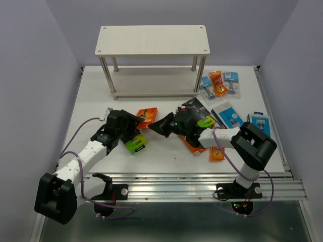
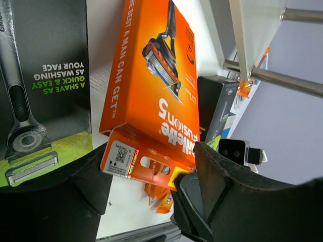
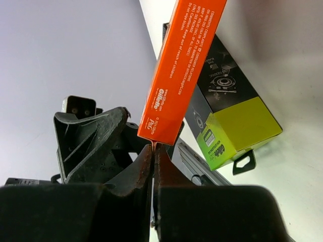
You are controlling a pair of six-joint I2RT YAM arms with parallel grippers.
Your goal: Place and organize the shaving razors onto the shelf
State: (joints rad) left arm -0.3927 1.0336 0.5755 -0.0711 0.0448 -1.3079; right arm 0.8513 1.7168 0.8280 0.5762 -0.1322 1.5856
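Observation:
An orange razor pack (image 1: 147,117) (image 2: 151,85) (image 3: 181,65) is held up between the two arms in front of the shelf (image 1: 151,39) (image 2: 252,30). My right gripper (image 1: 154,128) (image 3: 154,148) is shut on the thin hang tab at the pack's lower end. My left gripper (image 1: 137,123) (image 2: 151,151) is open, with one finger on each side of the pack's lower part, close to its edges. A black-and-lime razor box (image 1: 135,143) (image 2: 45,75) (image 3: 227,116) lies on the table just below the left gripper.
Another black-and-lime box (image 1: 199,112) lies partly under the right arm. Blue boxes (image 1: 228,115) (image 1: 260,122), blister cards (image 1: 231,78) and orange packs (image 1: 216,83) (image 1: 216,154) are scattered at the right. Both shelf boards show no packs.

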